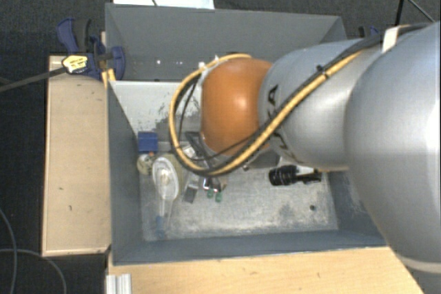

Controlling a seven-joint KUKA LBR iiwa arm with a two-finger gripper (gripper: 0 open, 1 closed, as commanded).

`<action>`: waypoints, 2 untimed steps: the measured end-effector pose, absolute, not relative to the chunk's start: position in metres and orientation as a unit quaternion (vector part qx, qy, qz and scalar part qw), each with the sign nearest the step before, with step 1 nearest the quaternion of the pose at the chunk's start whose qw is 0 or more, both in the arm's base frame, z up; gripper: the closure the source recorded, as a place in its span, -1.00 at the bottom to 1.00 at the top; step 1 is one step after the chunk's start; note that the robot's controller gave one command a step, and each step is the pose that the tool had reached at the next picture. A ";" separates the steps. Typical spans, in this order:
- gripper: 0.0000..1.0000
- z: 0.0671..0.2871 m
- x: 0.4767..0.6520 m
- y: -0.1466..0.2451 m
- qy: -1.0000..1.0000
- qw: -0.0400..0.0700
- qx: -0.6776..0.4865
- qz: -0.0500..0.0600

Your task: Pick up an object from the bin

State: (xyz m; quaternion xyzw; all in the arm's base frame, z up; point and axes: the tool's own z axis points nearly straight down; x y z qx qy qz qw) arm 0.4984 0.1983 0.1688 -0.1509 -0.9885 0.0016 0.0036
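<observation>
No legible txt, nos. or brand anywhere: only blurred dark lettering on the blue clamp's yellow label, and a dark letter-like mark [271, 94] on the grey arm [351, 107], just at 3 o'clock of the orange wrist cover [231, 103], approx. centre of view, too partial to read.

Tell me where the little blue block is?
In the camera view the blue block lies at the bin's left wall, just above a clear plastic piece and left of the arm's orange cover.

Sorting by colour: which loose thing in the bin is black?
The cylinder lying farthest right; the block is blue, the bulb-like piece clear.
</observation>
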 end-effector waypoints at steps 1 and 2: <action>-1.00 0.173 0.501 0.198 -0.988 -0.001 -0.151 0.000; -1.00 0.089 0.572 0.219 -0.978 0.002 -0.208 -0.001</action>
